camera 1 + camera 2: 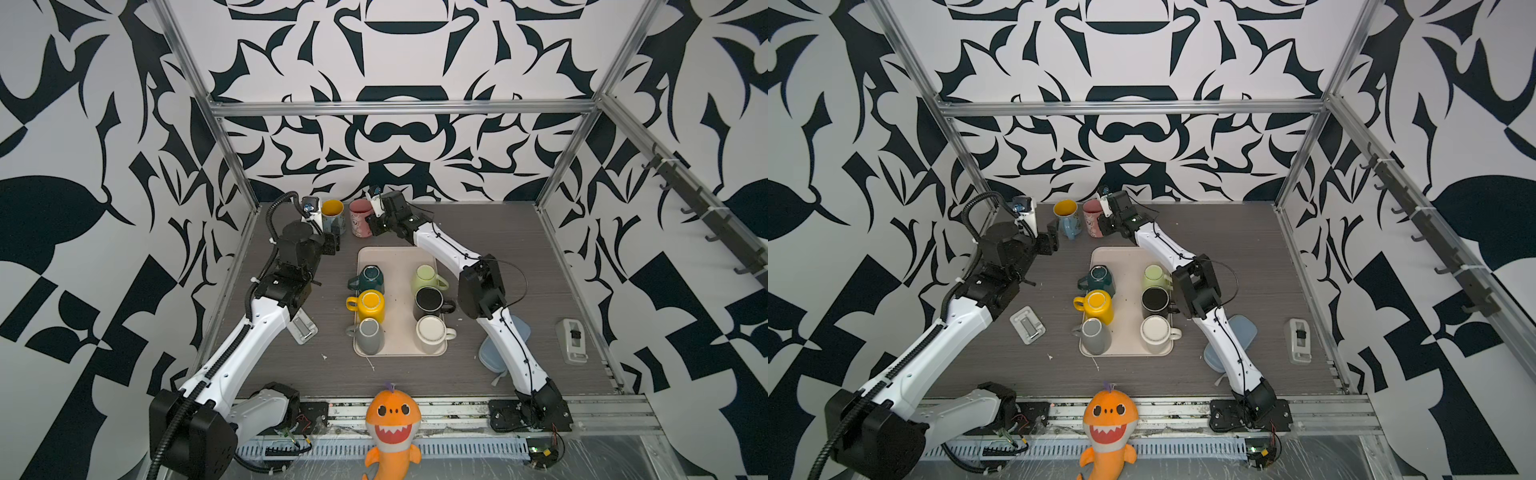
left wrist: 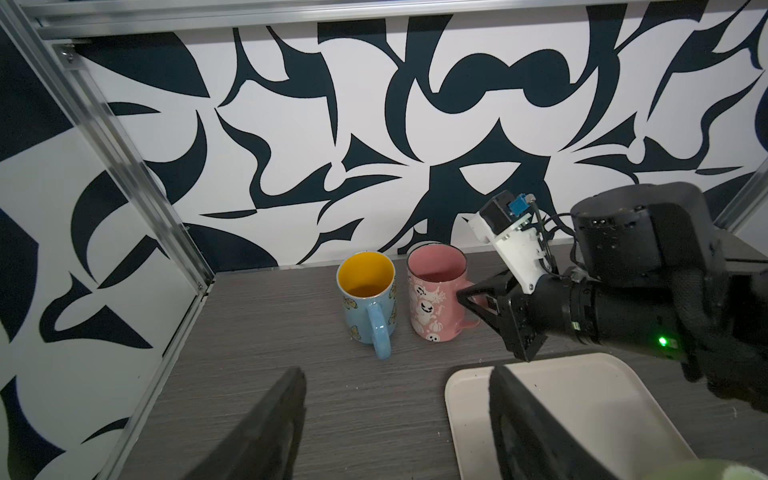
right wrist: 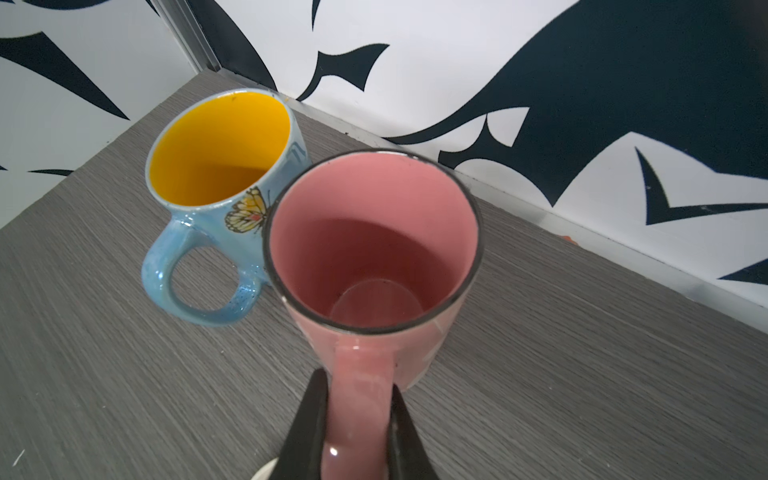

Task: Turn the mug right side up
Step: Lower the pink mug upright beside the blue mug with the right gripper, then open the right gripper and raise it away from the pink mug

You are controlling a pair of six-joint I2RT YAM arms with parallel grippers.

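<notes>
A pink mug [image 1: 360,218] [image 1: 1093,218] with ghost prints stands mouth up on the grey table near the back wall. My right gripper [image 3: 357,386] [image 1: 371,227] is shut on its handle, one black finger on each side. In the left wrist view the pink mug [image 2: 434,291] stands beside a blue mug with a yellow inside [image 2: 368,303] [image 3: 220,166], also mouth up. My left gripper [image 2: 397,374] [image 1: 334,243] is open and empty, a little in front of the blue mug.
A beige tray [image 1: 399,291] [image 2: 582,395] in the middle holds several mugs bottom up. A metal part [image 1: 302,328] lies left of it, a blue-grey case [image 1: 490,353] and a white device [image 1: 572,340] to the right. An orange plush shark [image 1: 392,424] sits at the front edge.
</notes>
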